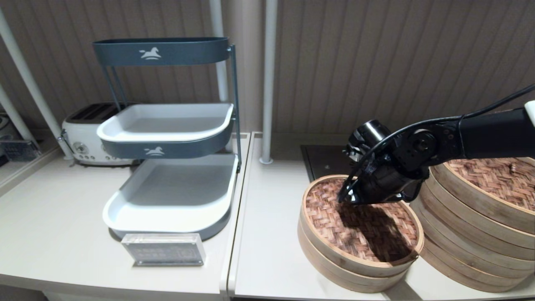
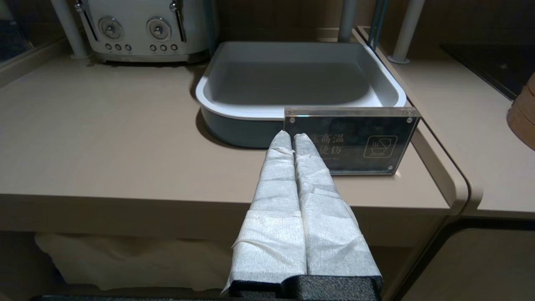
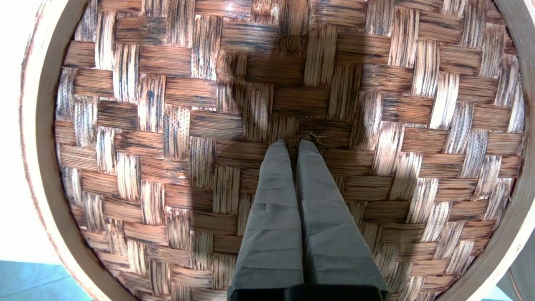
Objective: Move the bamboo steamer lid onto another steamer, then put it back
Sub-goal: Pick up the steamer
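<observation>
The bamboo steamer lid (image 1: pixel 368 234), with its reddish-brown woven top and pale rim, lies over a low bamboo basket (image 1: pixel 334 267) on the right counter. My right gripper (image 1: pixel 349 200) reaches down onto its centre. In the right wrist view the right gripper (image 3: pixel 294 143) is shut on the lid's frayed dark loop handle (image 3: pixel 308 136), with the lid's weave (image 3: pixel 167 125) filling the picture. The tall stacked steamer (image 1: pixel 464 246) stands just to the right and carries its own woven lid (image 1: pixel 493 177). My left gripper (image 2: pixel 292 137) is shut and empty, parked off the left counter's front edge.
A three-tier grey and white tray rack (image 1: pixel 171 167) and a toaster (image 1: pixel 83 138) stand on the left counter. An acrylic sign (image 1: pixel 164 249) sits at its front edge. A dark hob (image 1: pixel 324 161) lies behind the low basket, beside a white pole (image 1: pixel 267 83).
</observation>
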